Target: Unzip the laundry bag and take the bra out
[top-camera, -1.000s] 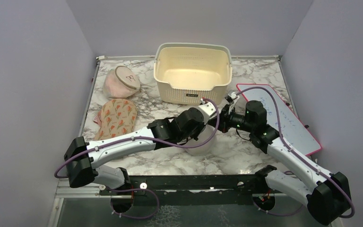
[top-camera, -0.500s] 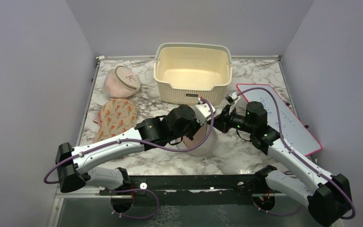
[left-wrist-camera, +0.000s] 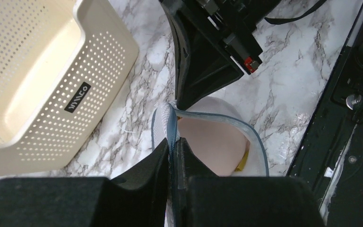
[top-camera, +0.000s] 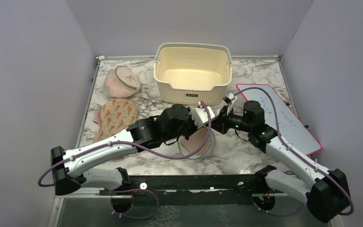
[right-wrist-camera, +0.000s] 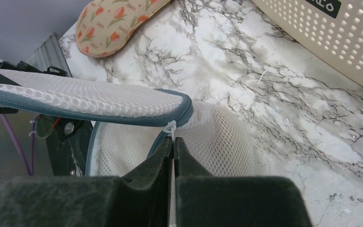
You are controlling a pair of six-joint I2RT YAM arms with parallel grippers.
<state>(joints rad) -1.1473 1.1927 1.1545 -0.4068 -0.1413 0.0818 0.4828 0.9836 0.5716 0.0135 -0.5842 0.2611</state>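
The white mesh laundry bag sits at the table's middle front with its grey zip rim undone and the lid flap lifted. My left gripper is shut on the flap's grey rim. My right gripper is shut on the white zip pull tie at the bag's right side, beside the mesh wall. A pinkish bra cup shows inside the bag, with a yellow bit at its edge. The two grippers are almost touching over the bag.
A cream perforated basket stands just behind the bag. A pinkish round bag and a floral cloth lie at the left. A pink-edged whiteboard lies at the right. A black rail runs along the near edge.
My left arm has risen and lifted the lid flap, so the bag's pinkish inside now shows. The right gripper has stayed almost where it was.
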